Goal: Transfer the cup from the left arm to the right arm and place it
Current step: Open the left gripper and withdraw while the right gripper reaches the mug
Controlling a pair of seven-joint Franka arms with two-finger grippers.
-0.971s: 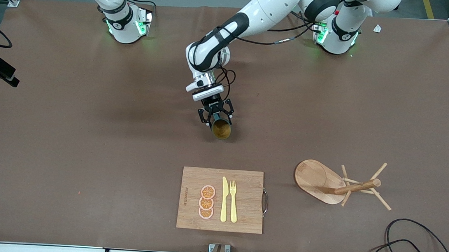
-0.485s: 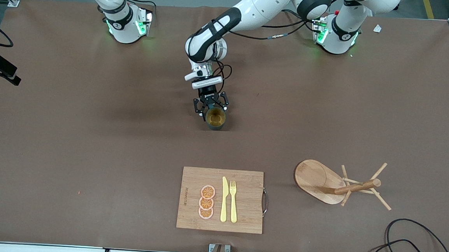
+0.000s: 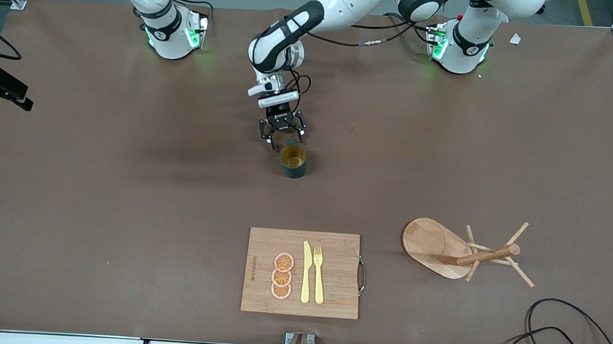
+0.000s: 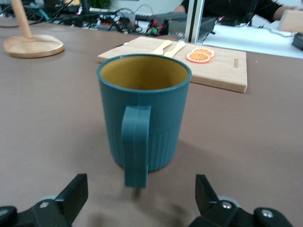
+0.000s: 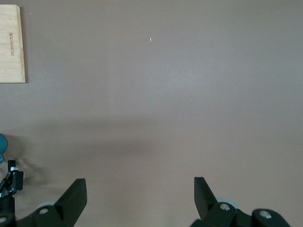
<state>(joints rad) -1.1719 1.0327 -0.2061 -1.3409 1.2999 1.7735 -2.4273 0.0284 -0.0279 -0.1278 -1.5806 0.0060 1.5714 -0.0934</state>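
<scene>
Release complete: the left gripper (image 3: 281, 137), clamped on the dark teal-green ribbed cup (image 3: 293, 160) a second ago, now hangs with fingers spread, drawn back from it toward the arms' bases. The cup stands upright on the brown table (image 3: 98, 180) near its middle, handle (image 4: 136, 144) facing the left gripper, nothing touching it. The right gripper (image 5: 139, 201) waits above bare table with fingers spread.

Nearer the front camera lies a rectangular bamboo cutting board (image 3: 302, 273) bearing three orange slices (image 3: 282, 276), a yellow plastic knife (image 3: 305, 272) and fork (image 3: 318, 274); its stamped lettering is too small to read. A wooden mug tree (image 3: 461, 249) stands toward the left arm's end.
</scene>
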